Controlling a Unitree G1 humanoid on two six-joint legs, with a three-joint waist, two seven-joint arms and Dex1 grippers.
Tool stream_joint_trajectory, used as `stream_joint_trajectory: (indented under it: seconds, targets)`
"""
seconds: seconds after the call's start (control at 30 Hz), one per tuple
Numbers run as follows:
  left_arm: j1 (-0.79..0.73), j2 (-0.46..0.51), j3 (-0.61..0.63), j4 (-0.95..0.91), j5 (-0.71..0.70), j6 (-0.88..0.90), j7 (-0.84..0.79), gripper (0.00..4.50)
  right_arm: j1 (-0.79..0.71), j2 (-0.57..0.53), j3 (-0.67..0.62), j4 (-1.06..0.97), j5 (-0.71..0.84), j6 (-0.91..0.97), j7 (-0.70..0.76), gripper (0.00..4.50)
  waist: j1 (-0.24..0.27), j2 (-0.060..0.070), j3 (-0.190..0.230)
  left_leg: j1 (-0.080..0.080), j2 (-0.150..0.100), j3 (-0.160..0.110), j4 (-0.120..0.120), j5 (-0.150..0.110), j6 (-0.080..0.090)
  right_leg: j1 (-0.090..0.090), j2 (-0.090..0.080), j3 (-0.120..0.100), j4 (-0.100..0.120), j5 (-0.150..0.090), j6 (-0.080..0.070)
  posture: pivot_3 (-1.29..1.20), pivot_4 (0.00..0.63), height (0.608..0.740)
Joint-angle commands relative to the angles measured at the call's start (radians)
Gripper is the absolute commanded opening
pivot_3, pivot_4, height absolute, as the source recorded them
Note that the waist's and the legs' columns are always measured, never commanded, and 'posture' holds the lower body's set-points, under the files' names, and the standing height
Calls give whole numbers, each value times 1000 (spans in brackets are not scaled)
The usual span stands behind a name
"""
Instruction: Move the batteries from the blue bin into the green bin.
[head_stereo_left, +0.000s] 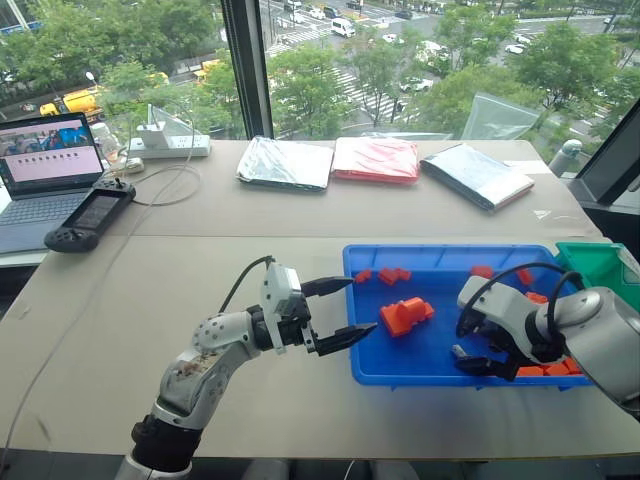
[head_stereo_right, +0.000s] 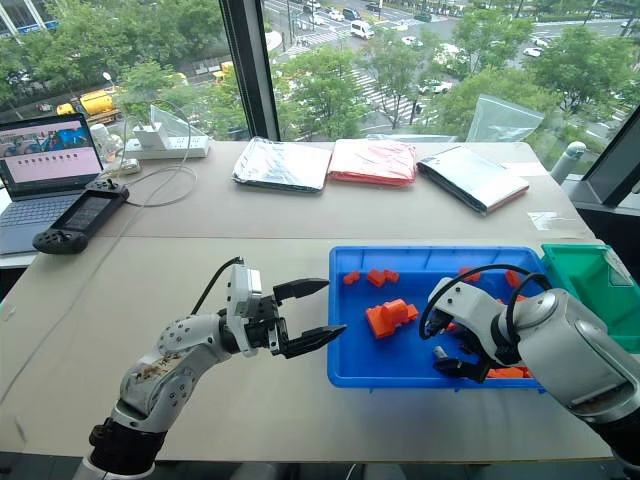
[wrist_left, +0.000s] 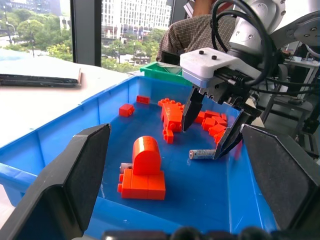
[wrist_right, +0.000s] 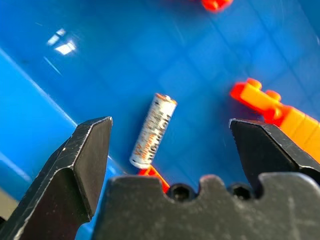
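Hovering my right gripper, jaws spread wide, I have a silver battery lying between them on the floor of the blue bin, untouched. Orange bricks lie nearby. My left gripper waits released at the bin's left wall. The green bin, far right, looks empty; I judge nothing moved yet.

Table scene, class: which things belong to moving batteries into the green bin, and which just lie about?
Job: silver cylindrical battery; wide blue plastic bin; small green plastic bin.
Lying about: orange plastic bricks; open laptop; black handheld controller.
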Motion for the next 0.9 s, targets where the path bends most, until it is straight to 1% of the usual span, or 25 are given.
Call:
stream_joint_trajectory:
  seconds: [0.03, 0.07, 0.23, 0.3, 0.33, 0.37, 0.4, 0.43, 0.63, 0.77, 0.9]
  targets:
    - [10, 2, 4, -41, -8, -27, -6, 4500, -17, 8, 31, 5, 33, -5, -25, 3855, 0, 0, 0, 0, 0, 0, 0, 0, 0, 0, 0, 0, 0, 0, 0, 0, 150, 740]
    - [11, 3, 4, -41, -7, -29, -5, 4500, -22, 12, 41, 10, 40, -9, -28, 3754, 0, 0, 0, 0, 0, 0, 0, 0, 0, 0, 0, 0, 0, 0, 0, 0, 150, 740]
    - [14, 2, 1, -39, -4, -34, -3, 4500, -53, 27, 83, 51, 57, -27, -51, 2096, 0, 0, 0, 0, 0, 0, 0, 0, 0, 0, 0, 0, 0, 0, 0, 0, 150, 740]
    - [14, 1, 1, -38, -3, -35, -1, 4500, -64, 30, 103, 66, 61, -38, -56, 1346, -1, 0, 0, 0, 0, 0, 0, 0, 0, 0, 0, 0, 0, 0, 0, 0, 150, 740]
    - [14, 1, 0, -38, -2, -36, -1, 4500, -71, 33, 111, 75, 63, -43, -58, 1056, -2, 0, 0, 0, 0, 0, 0, 0, 0, 0, 0, 0, 0, 0, 0, 0, 150, 740]
    - [14, 0, 0, -37, -2, -37, 0, 4500, -76, 34, 117, 82, 65, -46, -60, 623, -2, 0, 0, 0, 0, 0, 0, 0, 0, 0, 0, 0, 0, 0, 0, 0, 150, 740]
    - [12, -1, 0, -35, -1, -37, 0, 4500, -83, 36, 127, 97, 62, -53, -63, 377, -3, 0, 0, 0, 0, 0, 0, 0, 0, 0, 0, 0, 0, 0, 0, 0, 150, 740]
    - [12, -2, -1, -34, 0, -38, 1, 4500, -88, 35, 134, 105, 60, -59, -64, 245, -3, 0, 0, 0, 0, 0, 0, 0, 0, 0, 0, 0, 0, 0, 0, 0, 150, 740]
    - [10, -3, 0, -36, -1, -35, 5, 4500, -98, 29, 143, 115, 70, -68, -69, 245, -3, 0, 0, 0, 0, 0, 0, 0, 0, 1, 0, 0, 0, 0, 0, 0, 150, 740]
    - [9, -2, 1, -38, -3, -32, 6, 4500, -107, 37, 119, 114, 66, -81, -84, 245, -3, 0, 0, 0, 0, 0, 0, 0, 0, 1, 0, 0, 0, 0, 0, 0, 150, 740]
    - [4, 2, 3, -36, -5, -31, 3, 4500, -93, 6, -68, 5, 100, -72, -92, 245, -2, 0, 0, 0, 0, 0, 0, 0, 0, 0, 0, 0, 0, 0, 0, 0, 150, 740]
